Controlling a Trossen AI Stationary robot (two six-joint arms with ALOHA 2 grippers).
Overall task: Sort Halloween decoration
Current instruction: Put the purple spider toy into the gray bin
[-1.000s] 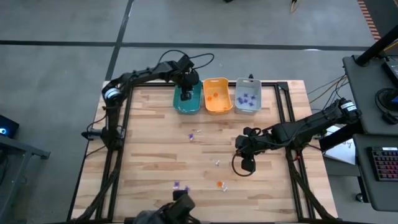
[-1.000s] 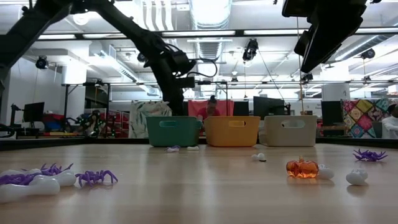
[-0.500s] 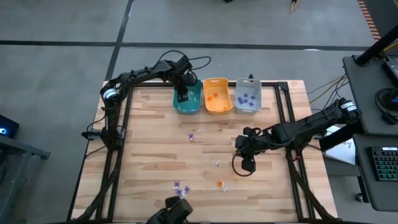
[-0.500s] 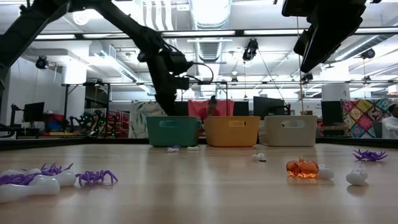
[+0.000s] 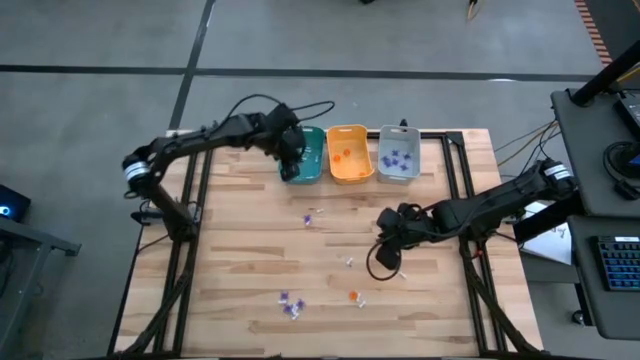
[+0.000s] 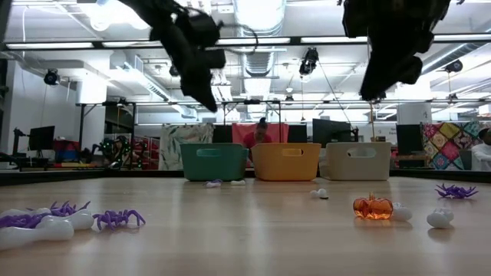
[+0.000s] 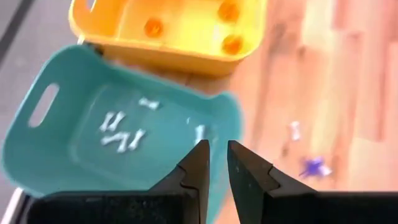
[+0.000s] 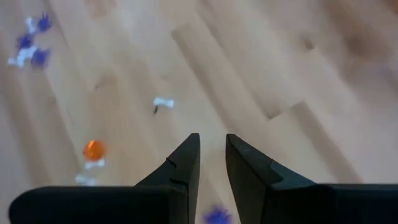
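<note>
The table [image 5: 240,250] is pale butcher-block wood, matt and smooth. The teal bin [image 7: 93,124], orange bin [image 7: 180,31] and grey bin [image 5: 398,158] look like smooth moulded plastic. An orange pumpkin trinket [image 6: 373,207] is glossy, translucent plastic.

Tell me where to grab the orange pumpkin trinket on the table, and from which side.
Grip the orange pumpkin across its round body, coming straight down from above: it sits low on the table and shows no handle to hook. A white trinket lies close beside it, so probably set the fingers on the two sides clear of that piece.
</note>
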